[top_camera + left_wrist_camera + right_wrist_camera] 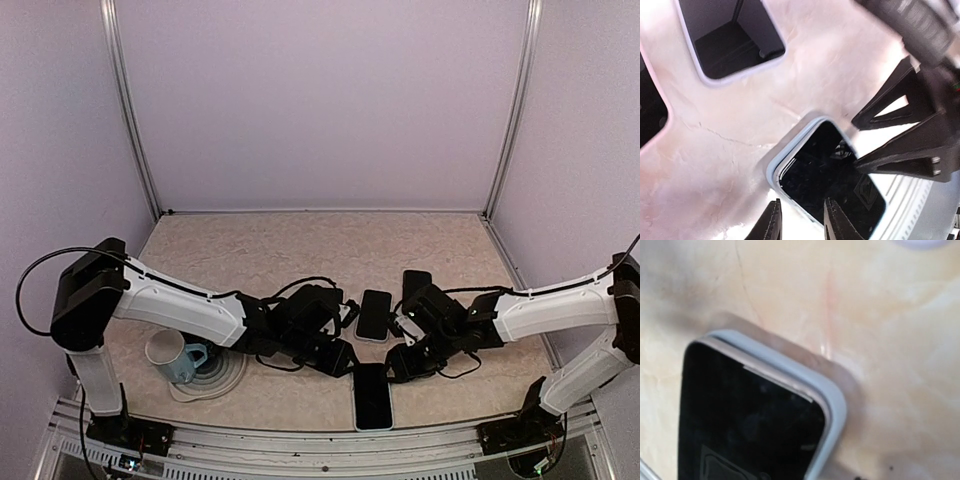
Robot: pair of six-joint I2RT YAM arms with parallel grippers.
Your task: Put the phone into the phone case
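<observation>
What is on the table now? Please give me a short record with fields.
phone: flat near the front edge, inside the case
case: light rim around the phone; one corner looks not fully seated
left gripper: open, over one end of the phone
right gripper: open, fingertips at the phone's side
mug: at the left, beside the left arm

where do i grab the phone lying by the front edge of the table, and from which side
Grip the phone across its two long edges, about mid-length, coming straight down from above. It lies flat and screen up on the table, so only its narrow width offers opposing sides. One corner seems to ride on the case rim, so expect to clamp the case walls too.
</observation>
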